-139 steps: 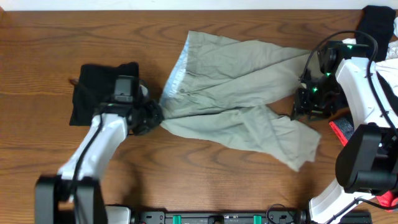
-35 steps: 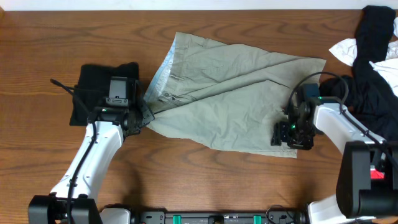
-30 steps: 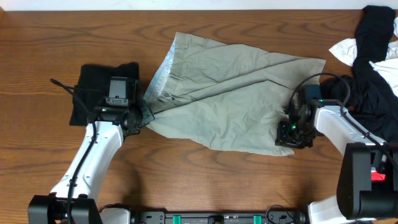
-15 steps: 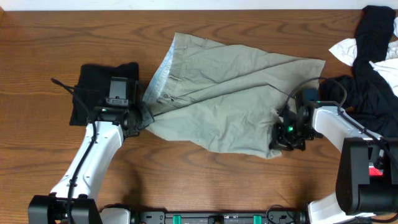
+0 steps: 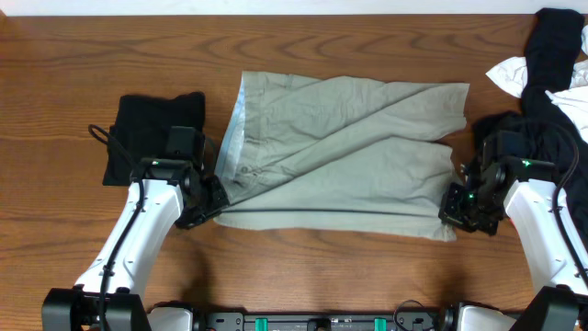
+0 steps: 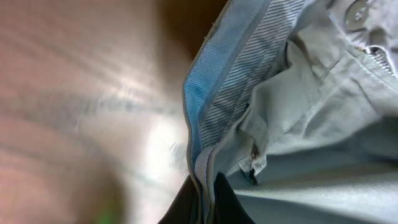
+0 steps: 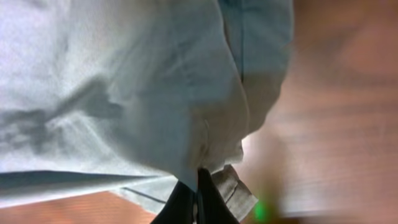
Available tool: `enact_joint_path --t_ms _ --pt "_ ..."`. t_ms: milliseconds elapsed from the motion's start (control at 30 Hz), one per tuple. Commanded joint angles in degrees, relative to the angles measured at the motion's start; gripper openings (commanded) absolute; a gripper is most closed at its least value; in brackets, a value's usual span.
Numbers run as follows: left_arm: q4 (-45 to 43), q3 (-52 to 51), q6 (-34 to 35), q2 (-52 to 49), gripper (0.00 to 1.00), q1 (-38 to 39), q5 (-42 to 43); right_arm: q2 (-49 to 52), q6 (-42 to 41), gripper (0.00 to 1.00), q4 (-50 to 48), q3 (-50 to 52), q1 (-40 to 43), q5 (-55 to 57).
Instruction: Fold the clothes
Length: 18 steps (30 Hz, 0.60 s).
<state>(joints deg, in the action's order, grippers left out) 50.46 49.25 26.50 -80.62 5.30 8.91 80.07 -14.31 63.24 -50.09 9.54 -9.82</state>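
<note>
- Two pincers are engaged, both on the khaki-green shorts (image 5: 349,152), which lie mid-surface (image 5: 92,55) with their near edge held up off the table.
- Left pincer (image 5: 204,199): closed tight on the near corner of the waistband (image 6: 217,118), with the blue lining showing in the wrist view.
- Right pincer (image 5: 456,207): clamped on the hem (image 7: 239,186) at the near leg's corner.
- Long axis of the shorts runs 9 to 3 o'clock, with the waistband at 9 and the leg openings at 3.
- Governing relation: the held edge is the 6 o'clock edge, so the cloth lies toward 12 o'clock from each pincer. Each arm stands at its own end.
- Judgement: a lengthwise fold calls for both corners to lift and travel toward 12 o'clock together. Uneven travel risks a skewed edge.
- Folded black garment (image 5: 147,129) sits at 9 o'clock, and a heap of black and white clothes (image 5: 551,55) at 2 o'clock.
</note>
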Motion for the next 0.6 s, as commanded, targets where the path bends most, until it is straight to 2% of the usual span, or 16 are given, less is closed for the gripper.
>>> enact_joint_path --t_ms 0,133,233,567 --pt "2.08 0.09 -1.01 -0.13 0.06 -0.79 -1.57 -0.37 -3.72 0.01 2.03 -0.55 1.27 2.25" --pt "2.40 0.20 -2.47 2.34 0.06 -0.79 0.96 -2.43 -3.37 0.01 2.14 -0.57 1.27 1.29" --pt "2.45 0.94 -3.26 7.61 0.06 -0.79 0.96 -7.63 -2.75 0.01 0.81 -0.90 1.29 1.20" --pt "-2.01 1.99 -3.58 33.27 0.06 -0.79 0.94 -26.14 -2.34 0.01 0.52 -7.72 1.33 1.49"
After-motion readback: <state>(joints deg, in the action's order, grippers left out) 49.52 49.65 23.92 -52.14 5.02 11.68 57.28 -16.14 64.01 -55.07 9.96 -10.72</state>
